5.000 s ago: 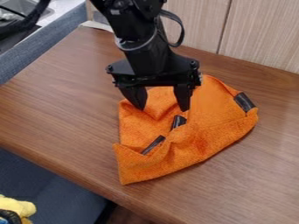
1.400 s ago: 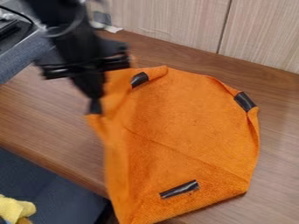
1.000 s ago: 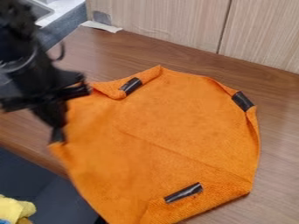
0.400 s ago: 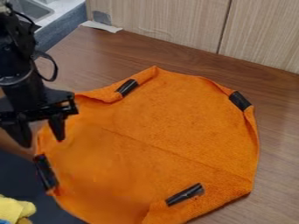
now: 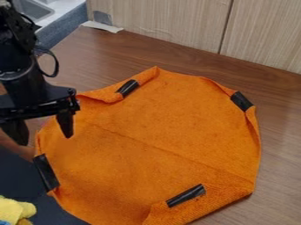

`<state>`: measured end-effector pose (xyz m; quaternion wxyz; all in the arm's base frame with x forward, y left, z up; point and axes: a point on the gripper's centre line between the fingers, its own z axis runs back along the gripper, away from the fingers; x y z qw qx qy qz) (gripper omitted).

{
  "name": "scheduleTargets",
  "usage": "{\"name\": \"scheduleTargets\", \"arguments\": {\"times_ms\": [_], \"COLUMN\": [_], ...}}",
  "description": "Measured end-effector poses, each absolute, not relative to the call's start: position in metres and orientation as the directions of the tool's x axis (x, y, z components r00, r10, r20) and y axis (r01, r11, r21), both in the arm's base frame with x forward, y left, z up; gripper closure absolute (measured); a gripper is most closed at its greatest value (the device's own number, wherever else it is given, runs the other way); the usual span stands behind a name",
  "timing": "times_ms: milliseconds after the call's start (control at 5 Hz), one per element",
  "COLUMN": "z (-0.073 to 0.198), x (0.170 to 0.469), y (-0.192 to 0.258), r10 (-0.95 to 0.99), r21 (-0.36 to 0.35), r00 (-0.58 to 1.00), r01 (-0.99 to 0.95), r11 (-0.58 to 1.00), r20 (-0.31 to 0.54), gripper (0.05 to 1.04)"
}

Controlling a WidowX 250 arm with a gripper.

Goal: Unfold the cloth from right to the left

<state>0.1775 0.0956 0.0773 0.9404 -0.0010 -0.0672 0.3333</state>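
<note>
And here the brown wooden table (image 5: 276, 149) is covered over its front part by the orange cloth (image 5: 159, 132), spread broad and mostly flat, its left side hung past the table's front edge, its upper-left rim folded inward. Over that left side the black gripper (image 5: 45, 139) is seen, its two fingers held wide apart, while a yellow fuzzy thing (image 5: 16, 210) is glimpsed at bottom left, and four black strips (image 5: 185, 195) are spaced around the cloth's rim
</note>
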Motion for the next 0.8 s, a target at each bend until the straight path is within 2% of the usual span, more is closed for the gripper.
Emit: {"name": "scheduleTargets", "arguments": {"times_ms": [600, 800], "z": [0.133, 0.134], "x": [0.232, 0.232], "y": [0.061, 0.061], "r10": [0.421, 0.420], "r21": [-0.032, -0.031], "r00": [0.883, 0.883], "r01": [-0.424, -0.423], "r11": [0.905, 0.905], "r20": [0.209, 0.210], "gripper": [0.083, 0.083]}}
